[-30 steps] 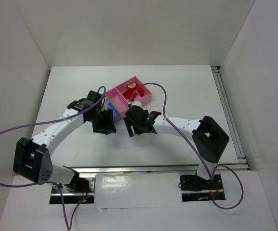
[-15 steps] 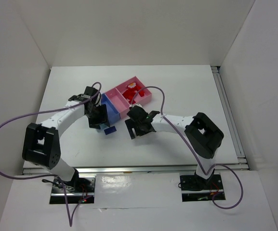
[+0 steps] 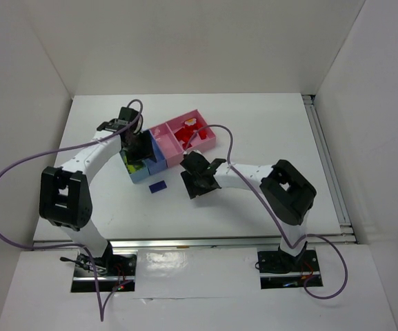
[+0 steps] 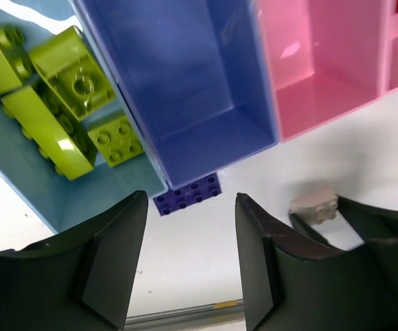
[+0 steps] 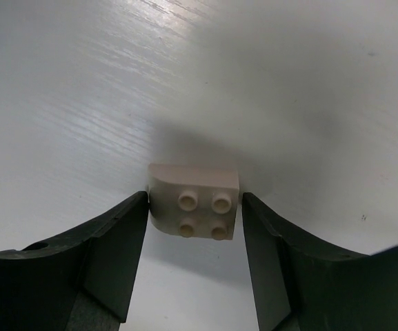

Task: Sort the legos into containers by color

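The cream white lego (image 5: 194, 200) lies studs-up on the table, and my right gripper (image 5: 194, 210) is closing on it, one jaw on each side. In the top view the right gripper (image 3: 192, 187) hides it. The purple lego (image 3: 158, 187) lies flat on the table just in front of the containers. My left gripper (image 4: 190, 265) is open and empty, hovering over the near ends of the light blue tray (image 4: 26, 189) and the medium blue tray (image 4: 185, 83). Several lime green legos (image 4: 61, 117) lie in the light blue tray. Red legos (image 3: 188, 129) fill the far pink tray (image 3: 210, 141).
The medium blue tray and the pink tray (image 4: 323, 62) beside it hold nothing. The tray row runs diagonally from the light blue tray (image 3: 141, 176) back to the right. White walls enclose the table on three sides. Purple cables loop off both arms.
The left gripper moved back-left over the trays. The right gripper's jaws closed toward the cream white lego.
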`<control>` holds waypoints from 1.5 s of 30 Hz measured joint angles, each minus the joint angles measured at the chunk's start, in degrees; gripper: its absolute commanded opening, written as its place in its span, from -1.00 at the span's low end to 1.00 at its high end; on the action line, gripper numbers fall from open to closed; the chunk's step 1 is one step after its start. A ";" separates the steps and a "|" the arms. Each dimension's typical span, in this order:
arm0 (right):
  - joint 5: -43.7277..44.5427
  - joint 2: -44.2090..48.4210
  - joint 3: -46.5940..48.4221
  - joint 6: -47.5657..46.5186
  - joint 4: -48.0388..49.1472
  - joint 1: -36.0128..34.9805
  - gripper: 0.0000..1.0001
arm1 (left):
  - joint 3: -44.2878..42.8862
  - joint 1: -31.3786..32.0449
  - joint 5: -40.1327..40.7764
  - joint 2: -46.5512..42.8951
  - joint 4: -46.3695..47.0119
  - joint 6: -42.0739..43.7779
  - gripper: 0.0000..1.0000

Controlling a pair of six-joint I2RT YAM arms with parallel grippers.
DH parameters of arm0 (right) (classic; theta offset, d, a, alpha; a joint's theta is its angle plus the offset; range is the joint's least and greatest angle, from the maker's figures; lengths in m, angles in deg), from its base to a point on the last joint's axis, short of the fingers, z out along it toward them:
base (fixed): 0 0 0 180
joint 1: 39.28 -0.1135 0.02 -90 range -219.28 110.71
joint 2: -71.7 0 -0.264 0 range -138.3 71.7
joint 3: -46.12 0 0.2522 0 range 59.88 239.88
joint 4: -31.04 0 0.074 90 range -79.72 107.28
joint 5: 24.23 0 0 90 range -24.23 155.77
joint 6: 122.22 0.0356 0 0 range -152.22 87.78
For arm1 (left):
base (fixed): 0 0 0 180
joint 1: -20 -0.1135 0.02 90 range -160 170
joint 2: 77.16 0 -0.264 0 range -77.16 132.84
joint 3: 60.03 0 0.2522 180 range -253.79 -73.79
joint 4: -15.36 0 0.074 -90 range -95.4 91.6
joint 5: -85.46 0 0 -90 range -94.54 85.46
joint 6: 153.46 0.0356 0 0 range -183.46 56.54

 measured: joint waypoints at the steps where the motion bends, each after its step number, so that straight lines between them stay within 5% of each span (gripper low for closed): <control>1: 0.15 -0.09 0.04 0.04 -0.09 0.00 0.25 | -0.79 -0.13 0.02 0.17 0.15 0.04 0.29; 7: 1.75 -0.87 1.64 1.01 -1.75 -0.07 -0.18 | -4.48 -0.50 -0.46 -0.52 -0.42 0.44 0.31; 19: 5.77 -2.08 16.48 0.15 -8.11 -0.02 -0.21 | -4.63 -0.33 -1.03 -8.63 -4.26 0.68 0.34; 26: 6.36 -8.00 33.59 -2.69 -7.65 1.51 -0.21 | -3.32 -0.28 0.90 -10.71 -6.67 0.57 0.34; 31: 5.46 -16.92 46.56 -4.66 -6.38 4.11 -0.03 | 1.88 0.00 2.25 -17.70 -8.44 0.11 0.34; 36: 2.84 -26.53 58.01 -6.23 -6.49 6.03 0.35 | 5.92 1.73 2.71 -21.79 -9.49 -0.37 0.68; 38: 1.90 -28.30 59.43 -6.71 -6.58 6.56 0.50 | 7.54 3.63 2.78 -21.84 -9.57 -1.14 0.68; 45: 0.24 -25.83 55.12 -7.37 -5.84 7.02 0.52 | 10.47 8.98 3.43 -21.68 -9.38 -1.57 0.66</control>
